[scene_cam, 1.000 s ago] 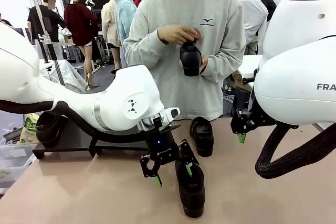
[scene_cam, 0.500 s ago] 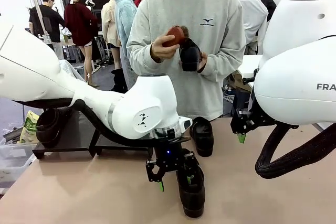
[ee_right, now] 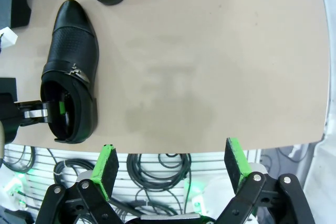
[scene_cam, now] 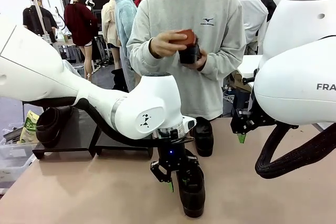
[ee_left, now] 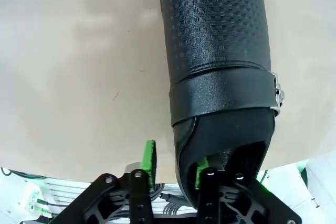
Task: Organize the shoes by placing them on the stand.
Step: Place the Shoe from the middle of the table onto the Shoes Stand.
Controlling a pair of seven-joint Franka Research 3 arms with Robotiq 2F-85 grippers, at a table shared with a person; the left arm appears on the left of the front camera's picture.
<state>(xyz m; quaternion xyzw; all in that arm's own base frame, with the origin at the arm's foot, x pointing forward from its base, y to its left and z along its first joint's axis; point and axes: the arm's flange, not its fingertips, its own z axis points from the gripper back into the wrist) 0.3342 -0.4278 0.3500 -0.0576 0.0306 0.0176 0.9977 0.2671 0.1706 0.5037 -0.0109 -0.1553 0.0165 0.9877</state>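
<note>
Straddling the heel-side wall of the nearest shoe (ee_left: 220, 72), the left claw (ee_left: 176, 162) stands part open. One green pad is inside the shoe's mouth and the other is outside, with a gap to the leather, so nothing is pinched yet. That shoe lies on the desk (scene_cam: 79, 198), to the right of the stand (scene_cam: 73, 142) and nearer the robot. A second shoe (scene_cam: 203, 136) sits on the desk just off the stand's right end. A third shoe (scene_cam: 50, 124) rests on the stand's left part. The person's hand (scene_cam: 168, 43) holds a fourth shoe (scene_cam: 189, 53) up beyond the stand. The right claw (ee_right: 170, 163) hangs wide and empty, far to the stand's right.

A pinch on one thin, soft wall will probably let the shoe droop toe-down or slip out when lifted. Closing off-centre may first shove it sideways. On the way to the stand, a hanging toe could knock the second shoe or catch the stand's edge.
</note>
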